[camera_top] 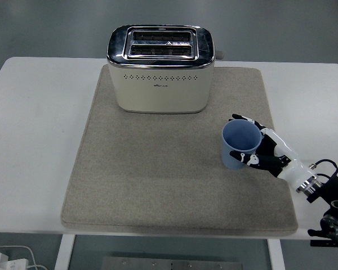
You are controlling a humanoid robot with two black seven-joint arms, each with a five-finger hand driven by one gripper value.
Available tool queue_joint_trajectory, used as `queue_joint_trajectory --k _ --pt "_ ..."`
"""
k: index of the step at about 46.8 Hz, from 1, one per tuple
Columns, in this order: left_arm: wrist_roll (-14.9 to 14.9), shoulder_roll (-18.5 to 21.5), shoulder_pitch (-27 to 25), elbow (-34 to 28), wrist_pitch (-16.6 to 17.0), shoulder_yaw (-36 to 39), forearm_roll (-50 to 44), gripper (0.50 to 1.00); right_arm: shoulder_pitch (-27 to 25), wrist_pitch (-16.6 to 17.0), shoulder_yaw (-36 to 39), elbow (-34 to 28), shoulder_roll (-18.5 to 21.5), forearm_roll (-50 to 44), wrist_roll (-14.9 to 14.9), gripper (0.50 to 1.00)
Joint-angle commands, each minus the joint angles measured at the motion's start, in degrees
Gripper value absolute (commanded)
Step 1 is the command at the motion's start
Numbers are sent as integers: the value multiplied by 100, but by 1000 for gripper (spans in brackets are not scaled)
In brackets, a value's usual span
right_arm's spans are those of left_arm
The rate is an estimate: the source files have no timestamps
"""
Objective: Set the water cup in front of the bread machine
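item: water cup (238, 146), light blue, upright, mouth open to the camera. we are finding it sitting right of centre in the frame, on the right part of the grey mat (158, 185).

item: right hand (266, 152), black and white, coming in from the lower right. we are seeing its fingers (258, 161) curling around the cup's right side, gripping it.

item: bread machine (160, 67), cream with a chrome top, standing at the upper centre of the frame on the mat's far edge, well apart from the cup.

item: white table (34, 140), lying under the mat.
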Motion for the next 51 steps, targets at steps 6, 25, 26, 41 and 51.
queue_joint_trajectory --k 6,25,26,41,51 --pt "-1 0 1 8 -1 0 7 1000 -10 -3 -2 -77 171 -56 0 917" --pt "-1 0 1 8 -1 0 -2 1000 -10 -134 -10 -156 329 -82 0 803" --pt "-1 0 1 8 -1 0 -2 1000 -10 -161 -10 -156 329 -100 0 789" --pt "-1 0 1 8 -1 0 -2 1000 -28 -337 -10 -156 487 -372 0 558" --pt "-1 0 1 8 -1 0 -2 1000 25 -345 7 -156 496 -372 0 531"
